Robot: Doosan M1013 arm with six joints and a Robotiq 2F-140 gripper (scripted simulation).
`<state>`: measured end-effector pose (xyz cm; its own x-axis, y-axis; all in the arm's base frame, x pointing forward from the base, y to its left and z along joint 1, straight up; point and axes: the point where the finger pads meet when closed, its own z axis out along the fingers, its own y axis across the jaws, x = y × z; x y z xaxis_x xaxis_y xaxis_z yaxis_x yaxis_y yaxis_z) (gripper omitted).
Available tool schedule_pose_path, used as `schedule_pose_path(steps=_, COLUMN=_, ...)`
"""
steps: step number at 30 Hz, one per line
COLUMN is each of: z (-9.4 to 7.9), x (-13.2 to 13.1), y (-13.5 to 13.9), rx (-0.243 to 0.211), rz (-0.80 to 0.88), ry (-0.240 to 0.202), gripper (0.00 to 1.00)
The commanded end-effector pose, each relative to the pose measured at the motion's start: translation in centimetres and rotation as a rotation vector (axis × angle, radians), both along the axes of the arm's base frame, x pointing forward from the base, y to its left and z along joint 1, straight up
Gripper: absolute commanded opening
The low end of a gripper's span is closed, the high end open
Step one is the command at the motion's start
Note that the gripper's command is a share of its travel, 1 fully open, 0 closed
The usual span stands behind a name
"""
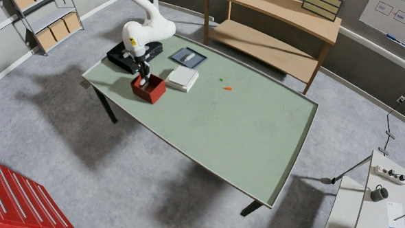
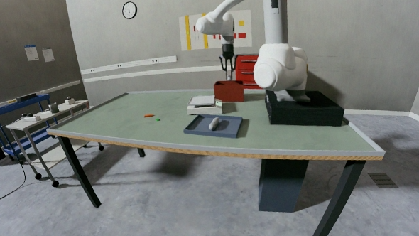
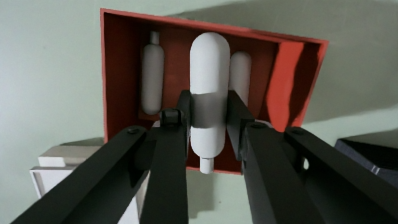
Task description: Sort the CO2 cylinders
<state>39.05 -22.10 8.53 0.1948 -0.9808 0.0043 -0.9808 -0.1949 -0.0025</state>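
Observation:
My gripper [image 3: 207, 104] is shut on a white CO2 cylinder [image 3: 209, 95] and holds it level just above the red scrap bin. Two more white cylinders lie on the bin's floor, one at the left [image 3: 152, 72] and one at the right [image 3: 241, 70], partly hidden by the held one. In the top view the gripper [image 1: 144, 80] hangs over the bin [image 1: 148, 88]. The dark blue tray [image 2: 216, 127] holds one cylinder [image 2: 213, 124] lying flat; it also shows in the top view [image 1: 189, 57]. The white scale [image 1: 182, 77] stands empty between bin and tray.
A black base box [image 2: 303, 107] carries the arm at the table's end. A small orange piece [image 1: 228, 88] and a green piece [image 1: 221, 79] lie on the table top. A wooden shelf [image 1: 274, 38] stands behind the table.

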Motion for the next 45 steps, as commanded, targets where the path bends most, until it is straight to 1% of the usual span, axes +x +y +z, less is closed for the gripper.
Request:
schedule_pose_path(steps=1, z=-0.18, x=0.04, y=-0.02, rx=0.0, rz=0.0, ry=-0.001, gripper=0.1)
schedule_pose_path(steps=17, z=-0.4, x=0.04, y=-0.02, rx=0.0, rz=0.0, ry=-0.001, gripper=0.1)
schedule_pose_path(steps=18, z=-0.4, x=0.04, y=-0.02, rx=0.0, rz=0.0, ry=-0.001, gripper=0.4)
schedule_pose_path(steps=45, z=-0.4, x=0.04, y=-0.02, rx=0.0, rz=0.0, ry=-0.001, gripper=0.4)
